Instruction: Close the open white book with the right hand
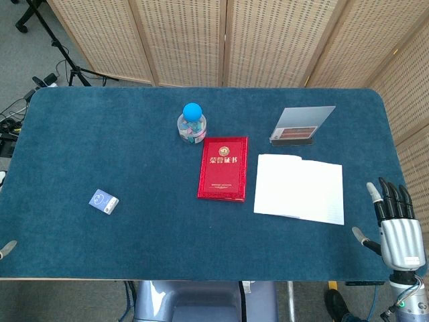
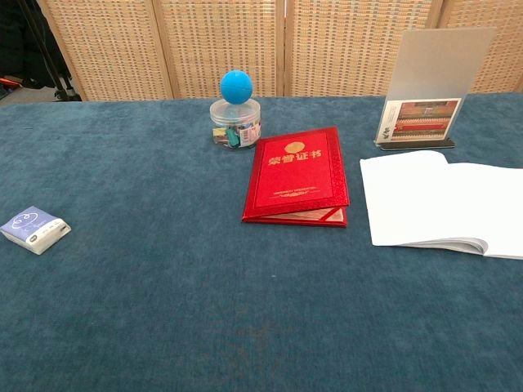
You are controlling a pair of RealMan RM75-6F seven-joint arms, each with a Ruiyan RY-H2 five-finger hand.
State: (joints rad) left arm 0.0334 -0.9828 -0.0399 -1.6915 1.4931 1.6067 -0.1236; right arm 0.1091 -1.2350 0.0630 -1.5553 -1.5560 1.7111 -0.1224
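Observation:
The open white book (image 1: 299,188) lies flat on the blue table, right of centre, with blank pages up. In the chest view the book (image 2: 445,200) reaches the right edge of the frame. My right hand (image 1: 399,225) hovers by the table's front right corner, to the right of the book and apart from it. Its fingers are stretched out and spread, and it holds nothing. The chest view does not show it. Of my left hand only a grey fingertip (image 1: 7,249) shows at the table's front left edge.
A red certificate folder (image 1: 223,168) lies just left of the book. Behind the folder stands a clear jar with a blue ball lid (image 1: 192,124). A clear sign stand (image 1: 298,126) stands behind the book. A small blue-white packet (image 1: 104,201) lies at the front left.

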